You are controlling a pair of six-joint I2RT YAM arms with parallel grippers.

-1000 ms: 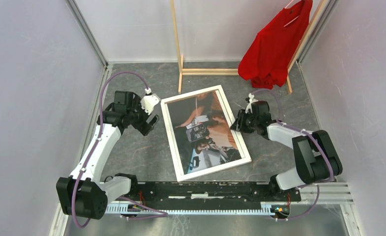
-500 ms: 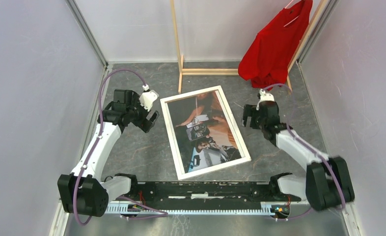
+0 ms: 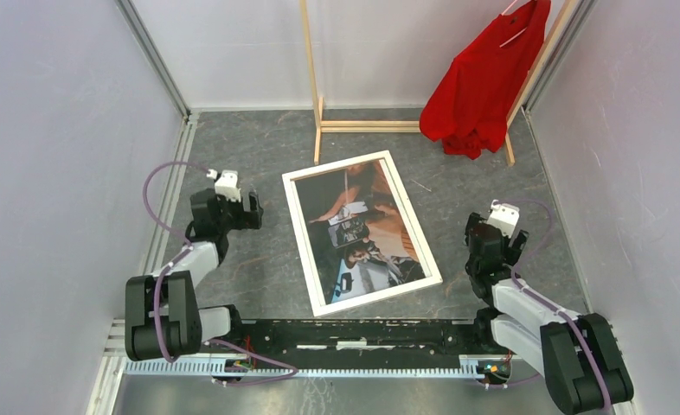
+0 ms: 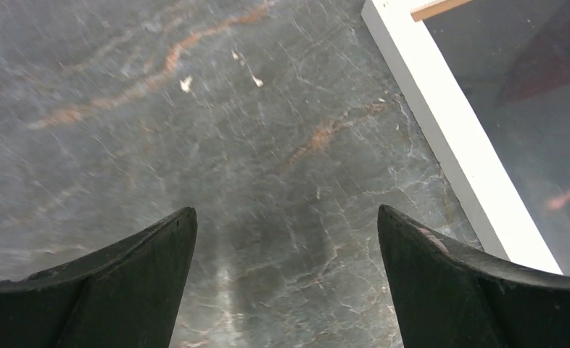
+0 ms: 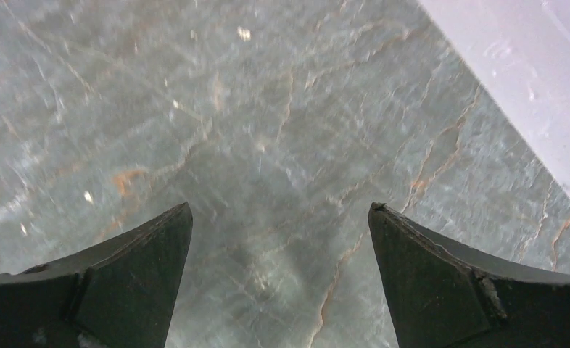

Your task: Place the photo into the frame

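Note:
The frame point(image 3: 304, 251) lies flat at the middle of the table, white front up and slightly turned. The photo point(image 3: 362, 229) of people in brown and dark tones lies inside its border. My left gripper point(image 3: 229, 210) hangs open over bare table to the left of the frame, touching nothing. In the left wrist view the open left gripper point(image 4: 287, 217) holds nothing, with the frame's white edge point(image 4: 456, 138) and the photo point(image 4: 529, 94) at the right. My right gripper point(image 3: 490, 242) stands open right of the frame; the right wrist view shows it point(image 5: 281, 210) over bare stone surface.
A tall wooden clothes rack point(image 3: 312, 78) with a red shirt point(image 3: 484, 78) stands at the back. Pale walls close in the left and right sides; the right wall point(image 5: 529, 80) is near my right gripper. A small scrap point(image 3: 420, 184) lies beside the frame.
Both arms have pulled back from the frame's sides toward their bases. The right gripper has opened wide. The frame and photo have not moved.

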